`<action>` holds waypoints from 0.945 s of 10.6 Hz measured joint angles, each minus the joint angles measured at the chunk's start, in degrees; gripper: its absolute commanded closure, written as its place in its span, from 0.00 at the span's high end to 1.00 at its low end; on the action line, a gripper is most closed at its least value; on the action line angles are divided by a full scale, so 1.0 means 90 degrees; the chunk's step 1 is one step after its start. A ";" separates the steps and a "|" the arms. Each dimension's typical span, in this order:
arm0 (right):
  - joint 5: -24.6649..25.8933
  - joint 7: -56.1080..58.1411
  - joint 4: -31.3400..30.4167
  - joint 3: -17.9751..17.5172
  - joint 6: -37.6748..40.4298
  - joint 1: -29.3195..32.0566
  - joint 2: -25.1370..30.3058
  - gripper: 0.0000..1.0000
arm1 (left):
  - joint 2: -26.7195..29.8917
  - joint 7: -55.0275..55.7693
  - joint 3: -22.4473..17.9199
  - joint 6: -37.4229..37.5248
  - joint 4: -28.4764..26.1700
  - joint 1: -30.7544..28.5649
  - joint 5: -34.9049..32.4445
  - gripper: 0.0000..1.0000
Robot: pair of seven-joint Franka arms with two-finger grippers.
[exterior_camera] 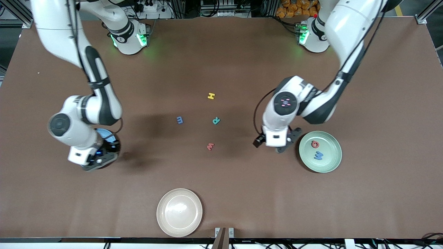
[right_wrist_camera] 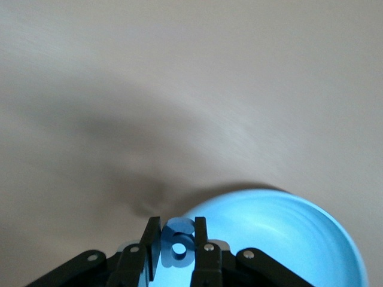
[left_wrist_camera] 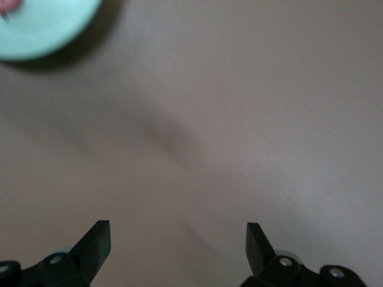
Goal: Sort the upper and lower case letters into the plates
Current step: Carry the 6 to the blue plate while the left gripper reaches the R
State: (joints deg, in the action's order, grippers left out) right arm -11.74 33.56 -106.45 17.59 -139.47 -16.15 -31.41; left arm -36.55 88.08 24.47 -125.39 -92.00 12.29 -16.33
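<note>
My right gripper [right_wrist_camera: 178, 230] is shut on a small blue letter g [right_wrist_camera: 179, 242], held over the rim of the light blue plate [right_wrist_camera: 287, 233]. In the front view this gripper [exterior_camera: 98, 157] covers most of that plate [exterior_camera: 105, 134]. My left gripper [left_wrist_camera: 178, 230] is open with nothing in it, over bare table beside the mint green plate [exterior_camera: 330, 166]; in the front view this gripper [exterior_camera: 278, 148] shows next to that plate. That plate holds a red Q [exterior_camera: 315, 144] and a blue W [exterior_camera: 318, 156]. On the table lie a yellow H [exterior_camera: 211, 96], blue m [exterior_camera: 179, 120], teal R [exterior_camera: 216, 120] and red w [exterior_camera: 210, 146].
A beige plate [exterior_camera: 179, 212] with nothing in it sits near the table edge closest to the front camera. The mint plate's rim [left_wrist_camera: 42, 30] shows in a corner of the left wrist view. The table top is brown.
</note>
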 measured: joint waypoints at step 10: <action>-0.0003 0.0261 -0.0009 -0.0016 0.0491 0.0680 0.0002 1.00 | -0.0966 0.0768 -0.0575 -0.0182 0.0642 0.1926 0.0000 1.00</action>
State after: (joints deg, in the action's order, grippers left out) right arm -11.77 35.91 -106.54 17.45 -135.05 -10.02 -31.40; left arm -45.25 94.99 19.30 -127.02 -86.22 29.62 -16.33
